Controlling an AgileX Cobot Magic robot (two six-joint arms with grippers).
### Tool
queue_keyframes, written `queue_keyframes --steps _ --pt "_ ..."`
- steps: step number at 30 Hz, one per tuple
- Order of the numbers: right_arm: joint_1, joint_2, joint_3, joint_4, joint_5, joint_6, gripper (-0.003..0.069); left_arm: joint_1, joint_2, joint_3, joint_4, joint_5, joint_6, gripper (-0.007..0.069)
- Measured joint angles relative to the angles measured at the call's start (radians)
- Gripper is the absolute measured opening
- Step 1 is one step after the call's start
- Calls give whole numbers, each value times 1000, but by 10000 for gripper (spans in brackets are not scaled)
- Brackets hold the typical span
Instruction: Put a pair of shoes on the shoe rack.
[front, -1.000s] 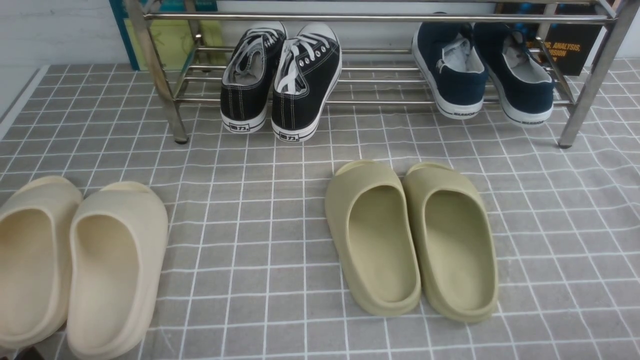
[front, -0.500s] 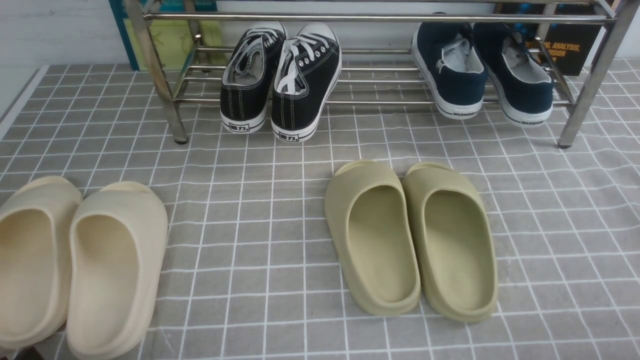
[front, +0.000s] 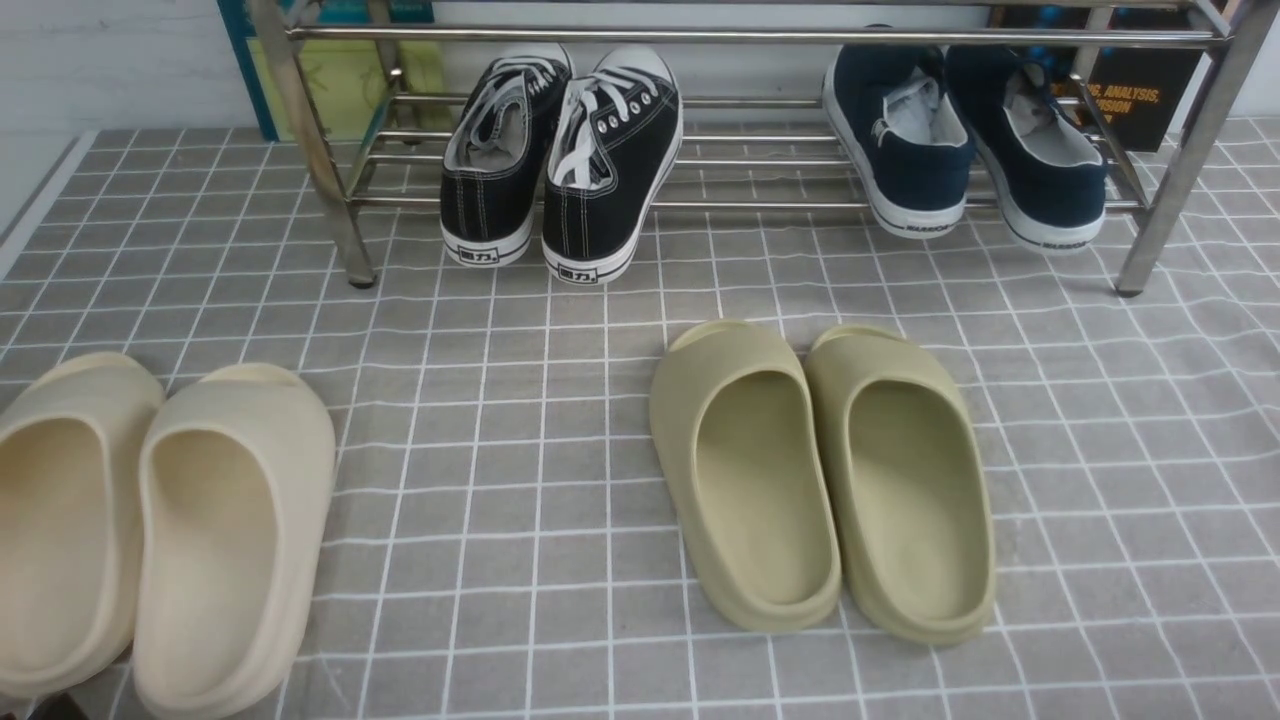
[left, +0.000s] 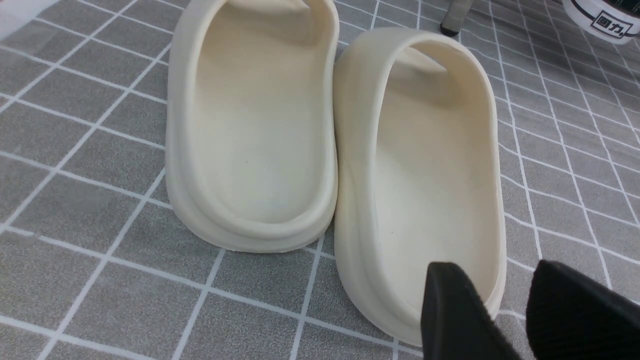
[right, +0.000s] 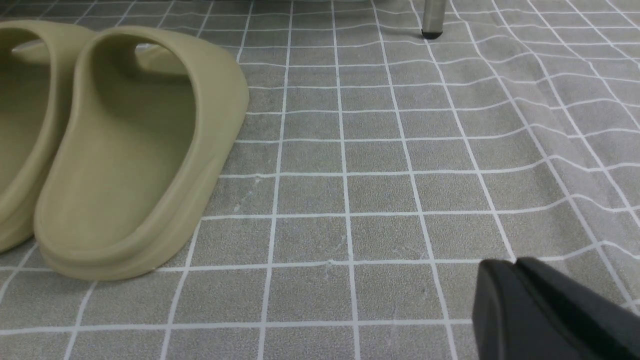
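1. Navy slip-on shoes (front: 965, 140), the pair of the task, already rest on the lower bars of the shoe rack (front: 760, 36), at its right end, side by side with heels toward the camera.
2. Black lace-up sneakers (front: 560, 160) stand on the same bars toward the left end of the shoe rack, well apart from the navy pair.
3. Olive slides (front: 820, 480) lie on the grey checked cloth (front: 500, 400) in front of the shoe rack, below the navy pair; cream slides (front: 160, 530) lie in front of its left end.
4. Left tool (left: 505, 310) hangs just over the heel rim of one cream slide, with its two black fingers (left: 450, 310) apart and nothing between them.
5. Right tool (right: 550, 310) hangs above bare cloth beside the olive slides; its fingers look pressed together, and it holds nothing.
6. Judgement: the task seems finished or nearly so, because both navy shoes sit on the rack and no tool touches them.
7. Risk: the heels of the navy pair stick out past the front bar, so a knock on the shoe rack could make one slip off.
8. Risk: the left tool is close to the cream slide; if it goes down or closes, it may catch the wrong shoe.
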Motion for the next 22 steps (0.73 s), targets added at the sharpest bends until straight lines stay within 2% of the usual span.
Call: queue_keyframes --steps 22 --pt "0 0 -1 0 0 0 88 0 0 0 0 0 0 239"
